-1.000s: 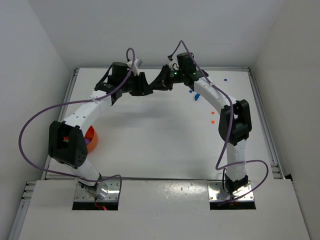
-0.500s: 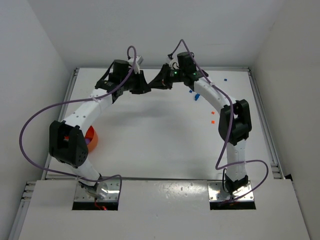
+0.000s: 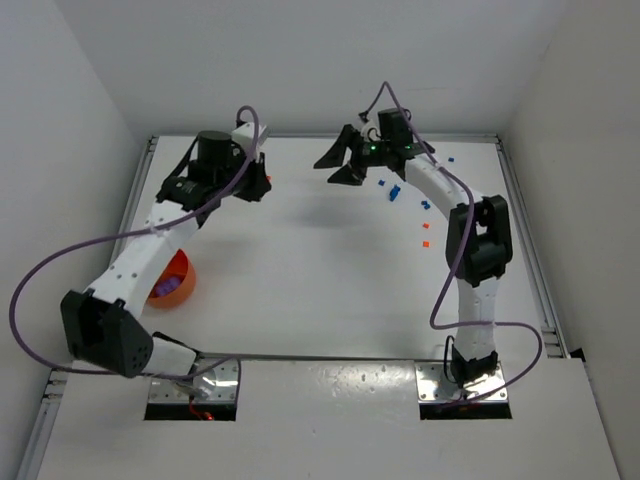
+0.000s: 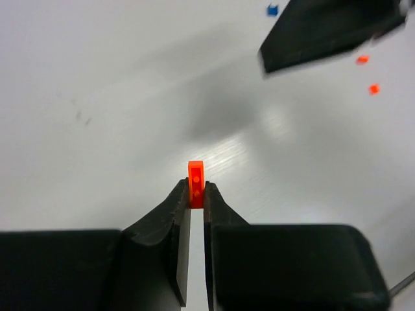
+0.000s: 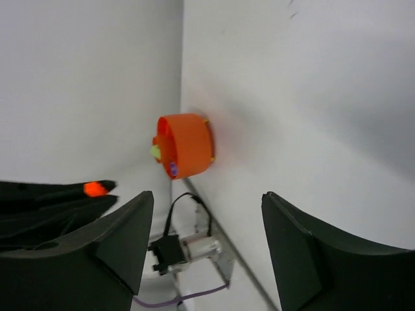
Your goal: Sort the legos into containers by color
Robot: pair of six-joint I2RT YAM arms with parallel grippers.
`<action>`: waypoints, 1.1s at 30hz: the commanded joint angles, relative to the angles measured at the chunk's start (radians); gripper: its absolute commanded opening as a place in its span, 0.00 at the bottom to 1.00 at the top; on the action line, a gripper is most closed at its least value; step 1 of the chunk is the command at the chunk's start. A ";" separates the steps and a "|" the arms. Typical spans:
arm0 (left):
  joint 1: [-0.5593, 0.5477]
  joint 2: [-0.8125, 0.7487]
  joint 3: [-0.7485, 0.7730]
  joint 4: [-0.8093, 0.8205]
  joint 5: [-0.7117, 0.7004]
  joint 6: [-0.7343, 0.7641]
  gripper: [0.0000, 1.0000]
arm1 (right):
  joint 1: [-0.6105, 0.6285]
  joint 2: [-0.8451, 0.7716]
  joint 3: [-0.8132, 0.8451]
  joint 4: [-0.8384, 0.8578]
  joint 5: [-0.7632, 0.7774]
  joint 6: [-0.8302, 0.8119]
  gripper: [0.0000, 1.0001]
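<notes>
Orange bowl (image 3: 184,272) beside left arm (image 3: 140,262), purple bit (image 3: 165,289) inside. Farther out, left gripper (image 4: 196,194) clamped on orange lego (image 4: 196,176) by flat sides; likely light, rigid, slick, so pinch squarely. Beyond, right gripper (image 3: 340,162) spread wide, holding nothing

We are pinching a small orange brick (image 4: 196,176) in our left gripper (image 4: 196,193); our right gripper (image 5: 206,201) is standing wide open. Both arms are reaching forward.

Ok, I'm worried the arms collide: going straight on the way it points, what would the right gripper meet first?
Likely the orange bowl, framed far ahead between the fingers of the open right gripper. The left gripper, shut on an orange brick, sits just beside that line; depth is unclear.
</notes>
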 commanded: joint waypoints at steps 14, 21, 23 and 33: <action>0.493 -0.340 -0.068 -0.689 0.007 0.777 0.06 | -0.151 0.095 0.327 -0.284 0.104 -0.524 0.68; 0.704 -0.183 -0.020 -0.767 -0.034 0.880 0.06 | -0.151 0.142 0.344 -0.298 0.093 -0.595 0.67; 0.761 -0.098 0.026 -0.755 -0.059 0.871 0.06 | -0.162 0.142 0.335 -0.309 0.103 -0.629 0.66; 0.792 0.040 0.080 -0.692 -0.188 0.804 0.03 | -0.182 0.109 0.325 -0.365 0.150 -0.704 0.63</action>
